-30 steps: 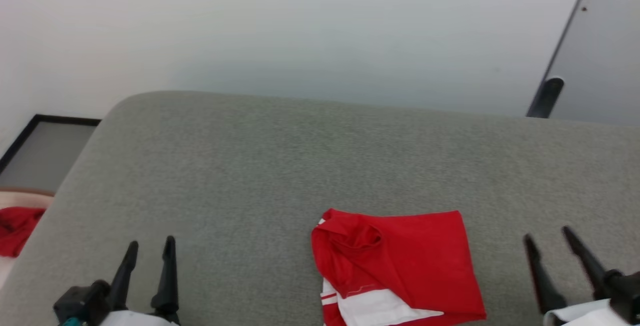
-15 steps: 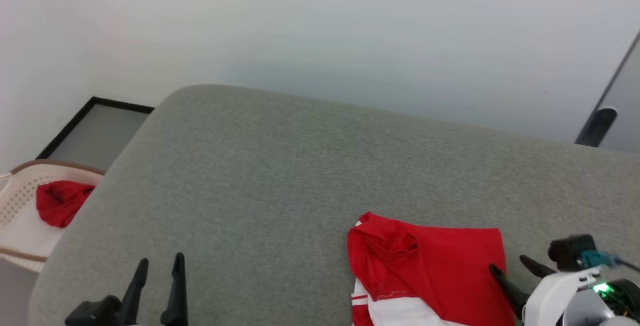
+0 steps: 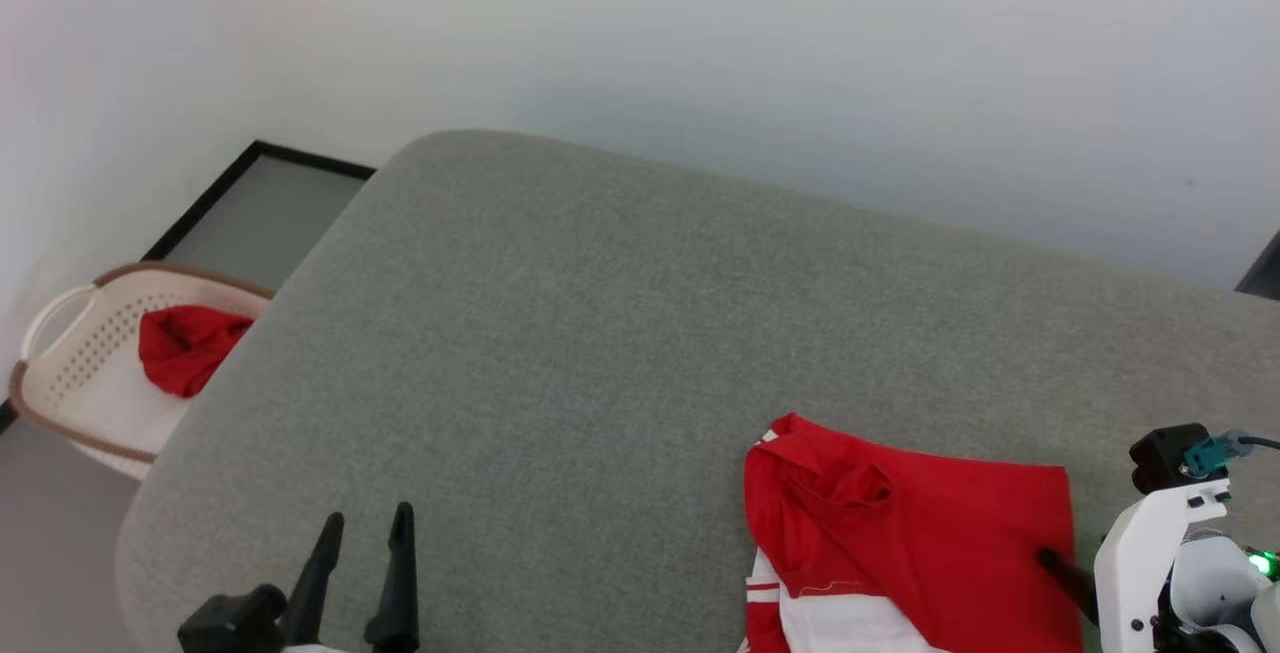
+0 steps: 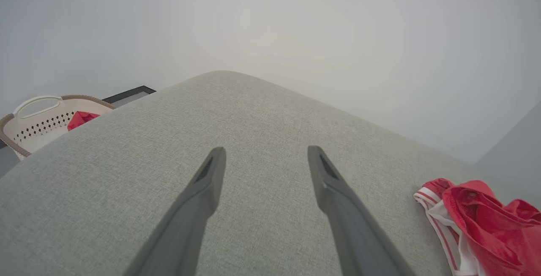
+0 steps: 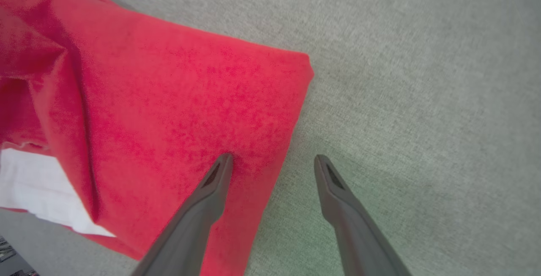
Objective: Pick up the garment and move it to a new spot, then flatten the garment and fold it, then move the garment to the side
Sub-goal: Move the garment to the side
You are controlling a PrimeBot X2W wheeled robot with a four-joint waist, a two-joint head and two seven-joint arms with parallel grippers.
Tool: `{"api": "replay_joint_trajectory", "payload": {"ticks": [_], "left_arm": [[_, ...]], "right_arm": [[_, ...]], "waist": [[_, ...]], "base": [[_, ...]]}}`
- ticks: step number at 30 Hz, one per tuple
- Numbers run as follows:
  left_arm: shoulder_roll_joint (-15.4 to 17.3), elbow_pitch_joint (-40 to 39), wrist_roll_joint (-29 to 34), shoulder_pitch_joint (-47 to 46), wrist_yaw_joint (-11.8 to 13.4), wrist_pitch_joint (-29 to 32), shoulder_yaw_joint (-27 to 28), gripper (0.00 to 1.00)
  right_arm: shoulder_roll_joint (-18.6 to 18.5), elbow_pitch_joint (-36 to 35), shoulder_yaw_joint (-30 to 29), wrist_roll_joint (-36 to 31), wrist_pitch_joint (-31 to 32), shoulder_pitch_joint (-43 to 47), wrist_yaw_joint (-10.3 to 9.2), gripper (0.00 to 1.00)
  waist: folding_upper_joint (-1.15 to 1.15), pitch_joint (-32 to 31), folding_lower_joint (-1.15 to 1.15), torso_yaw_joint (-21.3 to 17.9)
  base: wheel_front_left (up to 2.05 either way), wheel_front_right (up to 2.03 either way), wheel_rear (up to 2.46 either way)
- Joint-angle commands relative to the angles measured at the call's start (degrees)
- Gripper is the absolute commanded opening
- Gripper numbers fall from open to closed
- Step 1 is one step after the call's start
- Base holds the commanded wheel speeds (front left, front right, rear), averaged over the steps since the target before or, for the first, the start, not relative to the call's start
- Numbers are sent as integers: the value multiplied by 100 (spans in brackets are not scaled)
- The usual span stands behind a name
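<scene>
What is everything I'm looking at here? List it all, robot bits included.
garment: one, red with white sleeve and striped trim, roughly folded, near right of the cushion
cushion: one, grey fabric, across the middle
basket: one, cream with brown rim, on the floor at left
cloth: one, red, bunched inside the basket
wall: one, white, behind
left gripper: one, dark, open over bare cushion
right gripper: one, dark, open, astride the garment's right edge

garment (image 3: 950, 533): red, white sleeve, striped trim | cushion (image 3: 600, 333): grey | basket (image 3: 75, 383): cream, brown rim
</scene>
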Motion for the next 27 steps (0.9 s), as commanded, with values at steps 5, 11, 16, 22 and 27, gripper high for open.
{"api": "replay_joint_trajectory", "payload": {"ticks": [5, 11, 16, 22, 27], "left_arm": [[-64, 41, -55, -150, -15, 4, -86, 100], [-89, 87, -127, -257, -15, 4, -149, 100], [-102, 111, -174, -324, -15, 4, -184, 100], [-92, 144, -227, -352, -15, 4, -158, 100], [-83, 143, -243, -342, -15, 4, -138, 100]], "right_arm": [[190, 172, -161, 98, 511, -71, -5, 100], [410, 557, -259, 99, 1115, -129, -4, 100], [507, 661, -72, 298, 1464, -245, 4, 0], [95, 482, -39, 592, 1450, -541, -8, 0], [-148, 196, -96, 837, 1436, -760, -7, 0]], "waist": [[0, 247, 0, 198], [0, 374, 0, 287], [0, 447, 0, 325], [0, 495, 0, 308], [0, 504, 0, 210]], "base": [[0, 0, 0], [0, 0, 0], [0, 0, 0], [0, 0, 0], [0, 0, 0]]}}
